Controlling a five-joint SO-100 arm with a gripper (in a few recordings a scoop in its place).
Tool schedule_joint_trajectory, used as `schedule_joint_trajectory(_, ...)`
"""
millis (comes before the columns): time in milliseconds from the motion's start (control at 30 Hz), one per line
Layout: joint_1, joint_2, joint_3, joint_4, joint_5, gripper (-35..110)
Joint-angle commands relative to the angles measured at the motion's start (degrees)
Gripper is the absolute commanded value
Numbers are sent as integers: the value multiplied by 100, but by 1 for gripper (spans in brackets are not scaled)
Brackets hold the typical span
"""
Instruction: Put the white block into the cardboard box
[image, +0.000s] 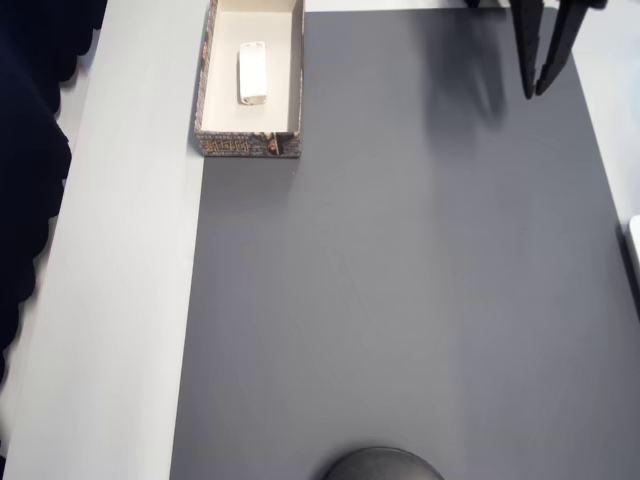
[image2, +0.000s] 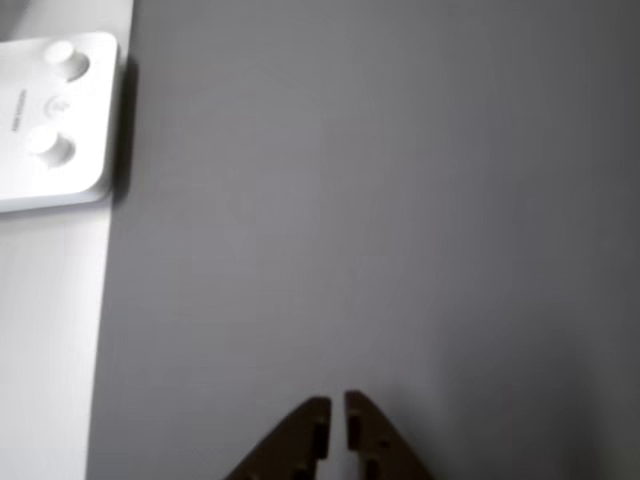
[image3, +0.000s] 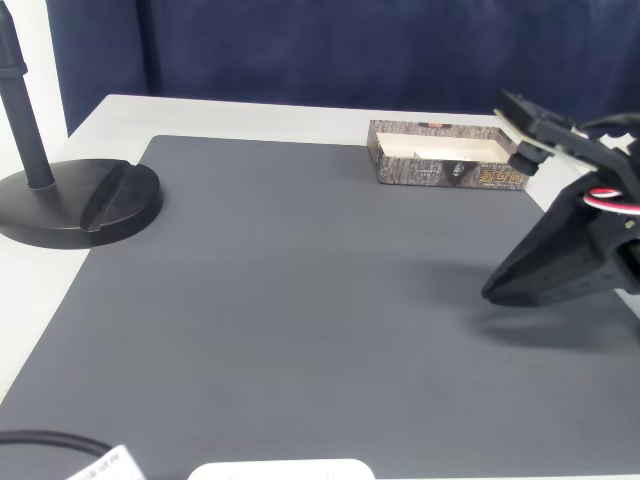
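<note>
Since the white block (image: 252, 72) already lies flat inside the cardboard box (image: 208, 90) at the bench's (image: 400, 300) far corner, the placing looks done, and the tool (image2: 336, 404), clenched and empty well apart, needs only to retreat.

Place: a lab-like robot test bench.
Surface: white table (image3: 250, 118) covered by a plain grey mat (image3: 300, 300).
Backdrop: dark blue curtain (image3: 380, 50) at 12 o'clock in the fixed view.
Equipment: black round-based stand (image3: 75, 200) at 9 o'clock; white device (image2: 55, 120) with round knobs at 10 o'clock in the wrist view.
</note>
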Motion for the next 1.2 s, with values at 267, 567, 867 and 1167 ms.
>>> schedule_joint_trajectory(267, -26, 703, 422, 185, 202, -2)
schedule_joint_trajectory(567, -229, 773, 554, 422, 281, -2)
schedule_joint_trajectory(867, -448, 773, 554, 905, 290, -2)
schedule_joint_trajectory(1167, -352, 782, 554, 1178, 870, -2)
